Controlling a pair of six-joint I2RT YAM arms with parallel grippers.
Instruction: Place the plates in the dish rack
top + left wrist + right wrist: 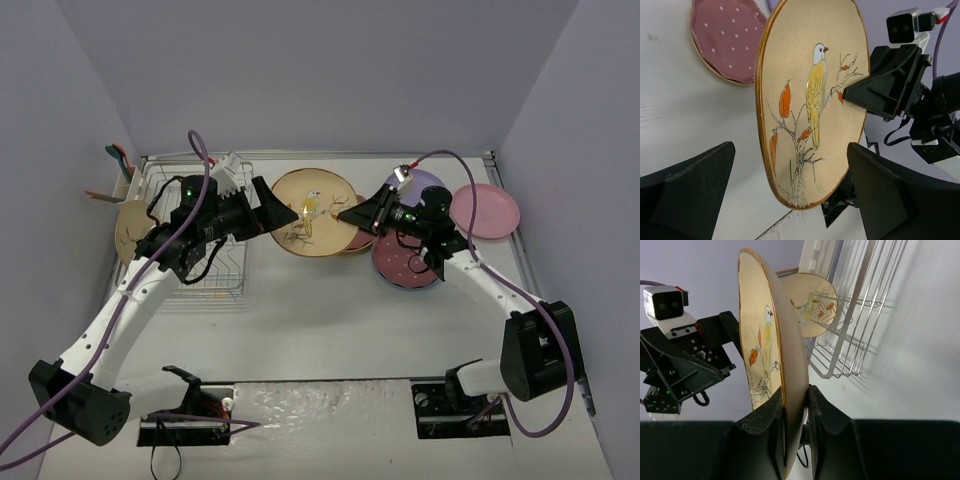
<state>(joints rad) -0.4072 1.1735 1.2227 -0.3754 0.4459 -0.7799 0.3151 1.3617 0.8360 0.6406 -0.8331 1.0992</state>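
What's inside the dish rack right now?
One tan bird-print plate stands at the left end of the dish rack; near tines look bare. The left arm covers the rack's middle from above, so those slots are unseen. The right hand's matching plate is outside it.

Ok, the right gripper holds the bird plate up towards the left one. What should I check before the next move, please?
1. Right gripper shut on the rim of the round tan bird-print plate: ok.
2. Left gripper open wide, facing that plate: ok.
3. Plate's rim between the left jaws: ok.
4. Silver wire dish rack has free slots: ok, only one tan plate stands in it.
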